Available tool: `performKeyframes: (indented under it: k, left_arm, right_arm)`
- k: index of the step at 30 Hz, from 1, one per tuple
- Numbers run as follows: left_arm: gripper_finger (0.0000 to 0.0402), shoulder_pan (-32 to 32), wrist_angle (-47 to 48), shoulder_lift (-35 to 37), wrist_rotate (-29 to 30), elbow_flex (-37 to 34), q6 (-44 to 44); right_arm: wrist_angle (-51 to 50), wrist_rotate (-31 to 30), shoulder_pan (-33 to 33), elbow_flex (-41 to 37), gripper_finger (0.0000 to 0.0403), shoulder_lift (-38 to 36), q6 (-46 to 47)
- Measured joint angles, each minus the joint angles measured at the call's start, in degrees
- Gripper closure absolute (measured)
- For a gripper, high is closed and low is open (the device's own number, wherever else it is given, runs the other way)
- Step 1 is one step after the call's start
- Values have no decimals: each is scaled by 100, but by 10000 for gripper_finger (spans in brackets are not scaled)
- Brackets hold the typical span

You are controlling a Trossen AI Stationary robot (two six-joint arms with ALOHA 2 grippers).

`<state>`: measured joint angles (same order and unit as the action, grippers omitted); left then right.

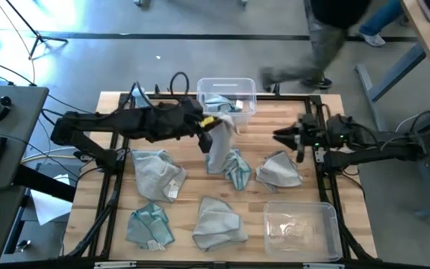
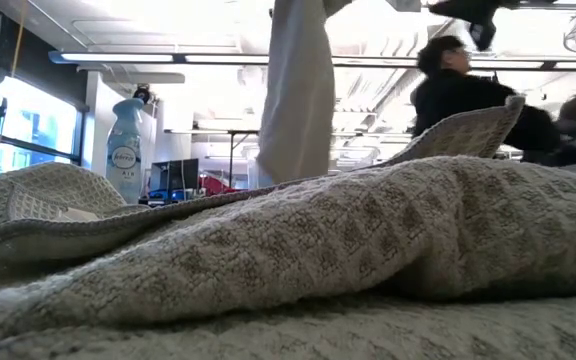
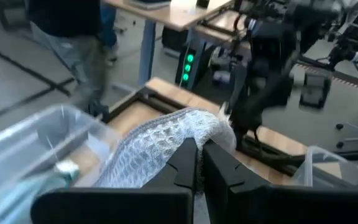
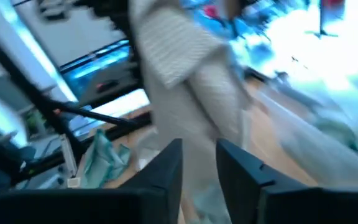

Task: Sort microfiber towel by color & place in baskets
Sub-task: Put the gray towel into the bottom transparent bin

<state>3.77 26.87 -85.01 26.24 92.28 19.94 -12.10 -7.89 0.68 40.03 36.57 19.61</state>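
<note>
My left gripper (image 1: 213, 133) reaches over the table's middle from the left and is shut on a pale grey towel (image 1: 219, 152) that hangs below it, in front of the far basket (image 1: 239, 84). That basket holds a teal towel (image 1: 219, 103). Loose towels lie crumpled on the table: grey ones (image 1: 156, 173) (image 1: 219, 222) (image 1: 278, 170) and teal ones (image 1: 149, 226) (image 1: 238, 170). The near basket (image 1: 327, 217) stands at the near right. My right gripper (image 1: 284, 137) hovers open at the right, pointing at the hanging towel (image 4: 185, 81). My left gripper pinches a bunched upper part of the grey towel (image 3: 178, 138) between its two shut fingers, coming roughly level from the table's left. The cloth hangs slack below the fingers in a long drape (image 2: 296, 95). Its lower end is hidden in the low view by a towel in front.
A light blue spray bottle (image 2: 128, 148) stands beyond the table's edge in the low view. A grey towel (image 2: 318, 260) fills that view's foreground. A person (image 1: 327, 41) walks past the table's far side. Bare wood shows between the loose towels.
</note>
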Motion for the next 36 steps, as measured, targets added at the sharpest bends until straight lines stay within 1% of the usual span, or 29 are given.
performKeyframes:
  k: [2,5,9,14,18,21,25,30,33,36]
  left_arm:
    - [401,0,173,-100,-3,353,-226]
    - [401,0,432,-313,-39,887,-495]
    - [401,-33,618,-683,-156,1527,-871]
    - [401,-134,799,-1216,-686,2201,-1038]
    - [401,-162,1204,-1555,-854,2586,-1071]
    - [401,-162,1289,-1741,-974,2801,-1121]
    - [401,-162,1223,-1929,-1265,3017,-1159]
    - [401,-162,1228,-2048,-1411,3309,-1165]
    - [401,-160,1228,-2026,-1412,3399,-1165]
    - [401,-160,1284,-1965,-1412,3456,-1165]
  right_arm:
    - [597,-15,114,0,285,331,-396]
    - [1506,-252,251,2,261,758,-915]
    - [2464,-413,350,2,230,1328,-1301]
    - [3167,-613,357,-4,192,2010,-1365]
    - [3767,-872,357,-4,161,2399,-1366]
    - [4033,-896,350,1,143,2668,-1363]
    - [3921,-1125,346,219,132,3077,-1366]
    - [3464,-1167,346,685,138,3534,-1607]
    - [2708,-1232,332,1040,163,3699,-1586]
    - [1817,-1428,306,1387,211,3807,-1514]
